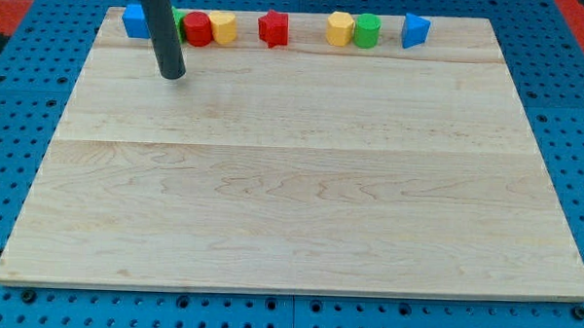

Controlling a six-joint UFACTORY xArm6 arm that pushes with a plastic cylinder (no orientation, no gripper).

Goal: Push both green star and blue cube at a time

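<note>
Hovering below blue cube (tip)

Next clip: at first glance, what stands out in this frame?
A row of small coloured blocks lines the top edge of the wooden board: blue cube, a mostly hidden green block, red cylinder, yellow block, red star, another yellow block, green cylinder, blue triangle. My tip rests just below the blue cube and hidden green block.

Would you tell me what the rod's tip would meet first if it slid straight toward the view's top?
Probably the green block, mostly hidden behind the rod, with the blue cube just left of it; my tip sits just below them.
</note>
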